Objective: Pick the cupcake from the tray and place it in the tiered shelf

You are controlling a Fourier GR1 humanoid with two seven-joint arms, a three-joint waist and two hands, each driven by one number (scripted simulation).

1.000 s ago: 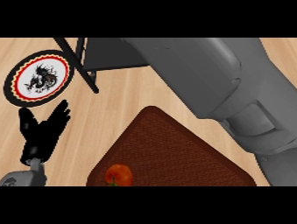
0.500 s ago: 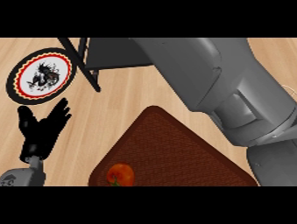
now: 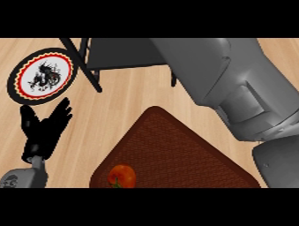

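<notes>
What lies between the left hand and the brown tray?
In the head view, only bare wooden counter separates the open left hand from the brown tray; nothing rests on that stretch.

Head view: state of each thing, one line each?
Brown woven tray: flat on the wooden counter, corner pointing away.
Red-orange round item: on the tray's near-left part; cupcake or not, cannot tell.
Round dragon-print plate: flat, left of the shelf.
Dark tiered shelf: upright, partly hidden by the right forearm.
Left hand: open, fingers up, holding nothing.
Right hand: out of view.

Black left hand (image 3: pixel 44 128) with slim fingers on a short grey wrist ending in a rounded grey cuff. Bulky grey right forearm (image 3: pixel 243 88), smooth-shelled, in boxy segments split by dark seams, recessed panel midway.
</notes>
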